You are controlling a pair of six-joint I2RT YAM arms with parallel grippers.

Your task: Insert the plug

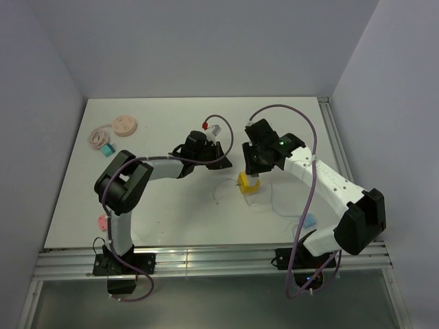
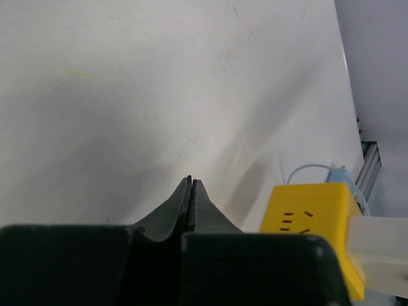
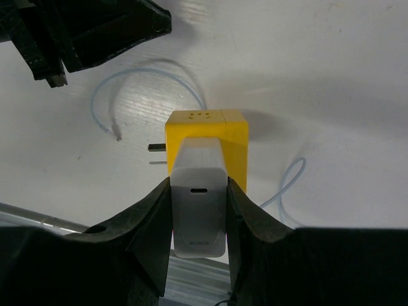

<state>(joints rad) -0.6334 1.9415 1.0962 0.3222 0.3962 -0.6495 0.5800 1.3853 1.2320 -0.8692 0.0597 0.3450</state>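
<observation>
The white charger plug [image 3: 199, 204] sits between the fingers of my right gripper [image 3: 199, 191], which is shut on its sides. Its far end meets the upper face of the yellow socket cube [image 3: 233, 137]; the prongs are hidden. The top view shows my right gripper [image 1: 254, 175] right above the cube [image 1: 248, 185] at mid-table. My left gripper [image 2: 190, 182] is shut on nothing, its tips pressed together just left of the cube [image 2: 312, 217]. The plug [image 2: 382, 255] shows at the lower right edge of the left wrist view.
A thin pale blue cable [image 3: 146, 80] curls beside the cube. A metal prong [image 3: 156, 148] juts from the cube's left side. At the far left lie a pink disc [image 1: 125, 125] and a coiled cord [image 1: 99, 137]. A red-capped item [image 1: 208, 126] sits behind the left wrist. A light blue piece [image 1: 309, 221] lies near the right arm.
</observation>
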